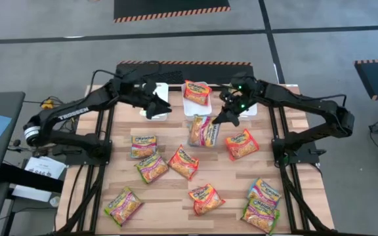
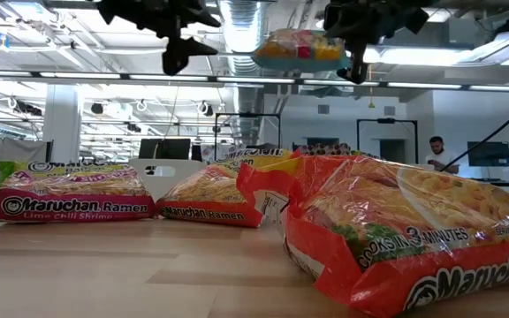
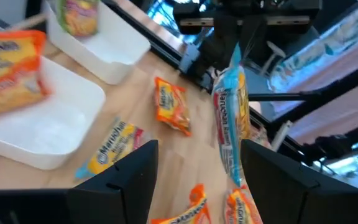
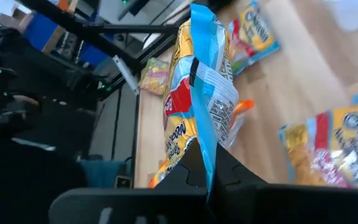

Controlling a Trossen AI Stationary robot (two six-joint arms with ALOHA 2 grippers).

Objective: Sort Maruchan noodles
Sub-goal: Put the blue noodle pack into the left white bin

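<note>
While the right hand [image 1: 223,118] pinches a glossy blue-and-yellow noodle packet [image 1: 203,130] aloft, long axis hanging down, the white plastic bins [image 1: 197,107] lie just behind it; the left hand [image 1: 155,105], half open and apparently empty, hovers over another bin.

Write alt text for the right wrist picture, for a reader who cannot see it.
The right tool is shut on the edge of a blue-trimmed noodle packet, holding it upright above a wooden table. More noodle packets lie flat on the table beyond it.
</note>
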